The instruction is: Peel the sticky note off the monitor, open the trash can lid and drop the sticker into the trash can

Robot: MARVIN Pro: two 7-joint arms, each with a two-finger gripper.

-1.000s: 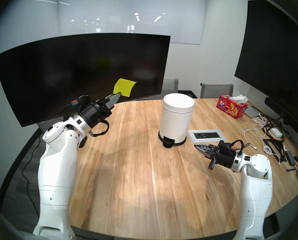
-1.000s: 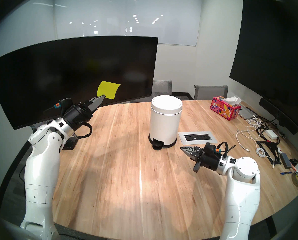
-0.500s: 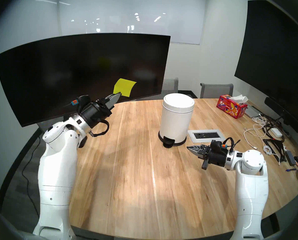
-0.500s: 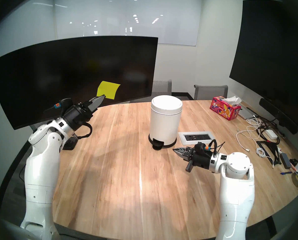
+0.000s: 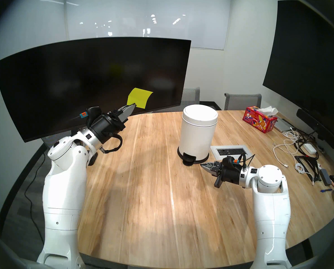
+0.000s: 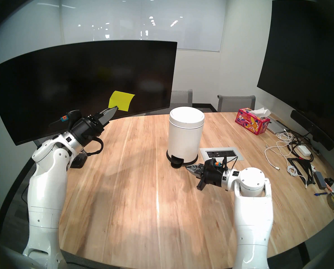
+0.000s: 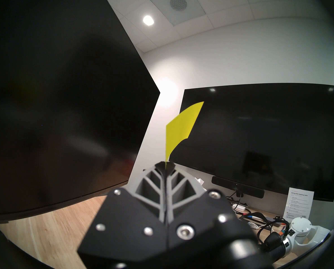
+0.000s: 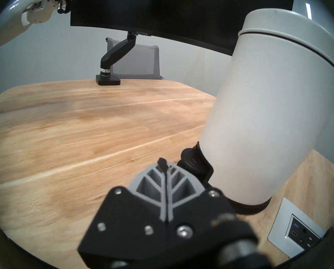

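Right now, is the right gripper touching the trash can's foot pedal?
Apart. The head stereo left view shows bare table between the shut right gripper and the black foot pedal of the trash can.

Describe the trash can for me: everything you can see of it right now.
The trash can is a small white cylinder, smooth like painted metal, standing upright on the wooden table beside a power outlet panel. Its domed white lid is shut. A black ring circles the base, with a black foot pedal facing the robot. The shut right gripper hovers near the pedal, apparently not touching.
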